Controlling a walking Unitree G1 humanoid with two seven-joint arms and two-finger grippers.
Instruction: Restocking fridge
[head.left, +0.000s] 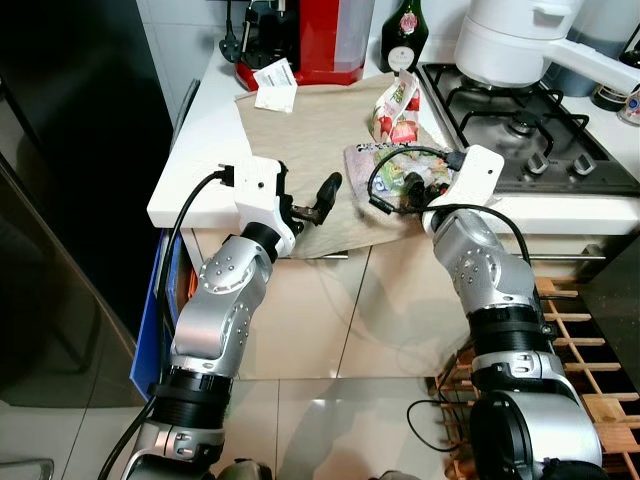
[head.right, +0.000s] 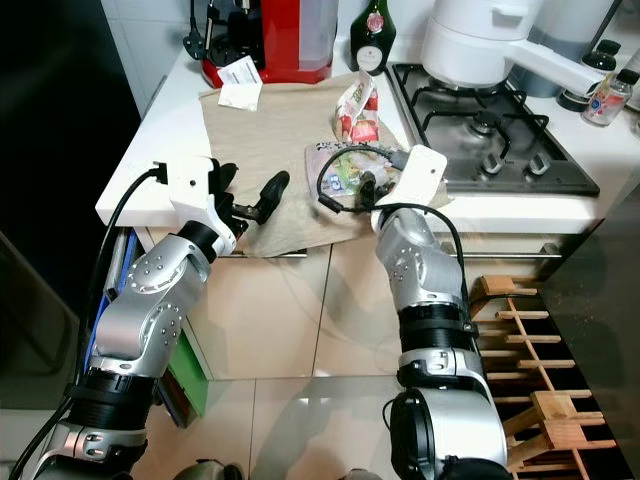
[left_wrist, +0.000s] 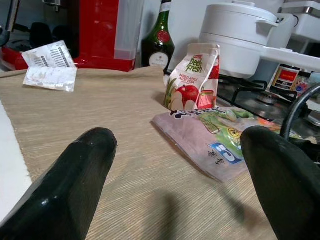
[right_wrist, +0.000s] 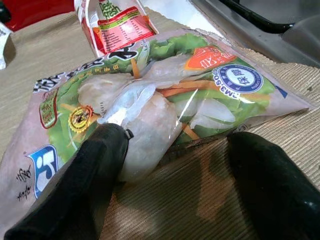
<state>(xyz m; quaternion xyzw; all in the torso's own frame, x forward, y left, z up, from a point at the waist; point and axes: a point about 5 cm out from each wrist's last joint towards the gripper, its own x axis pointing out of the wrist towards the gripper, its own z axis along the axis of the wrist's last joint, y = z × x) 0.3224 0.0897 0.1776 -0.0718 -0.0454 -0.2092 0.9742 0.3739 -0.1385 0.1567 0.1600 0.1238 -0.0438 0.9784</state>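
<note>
A flat printed bag of frozen food (head.left: 392, 163) lies on a beige cloth (head.left: 300, 125) near the counter's front edge. Just behind it stands a small apple pouch (head.left: 397, 108), upright. My right gripper (right_wrist: 170, 185) is open at the bag's (right_wrist: 160, 95) near edge, one finger (right_wrist: 95, 170) touching the plastic and the other beside its corner. To the bag's left, my left gripper (head.left: 305, 195) is held open low over the cloth, nothing between its fingers (left_wrist: 75, 185). In the left wrist view the bag (left_wrist: 210, 140) and pouch (left_wrist: 192, 77) lie ahead.
A red appliance (head.left: 320, 35), a green bottle (head.left: 403, 30) and a paper slip (head.left: 275, 85) sit at the counter's back. A white pot (head.left: 510, 40) stands on the gas hob (head.left: 530, 135) to the right. A dark fridge (head.left: 70, 150) rises at left. A wooden rack (head.left: 590, 330) lies on the floor.
</note>
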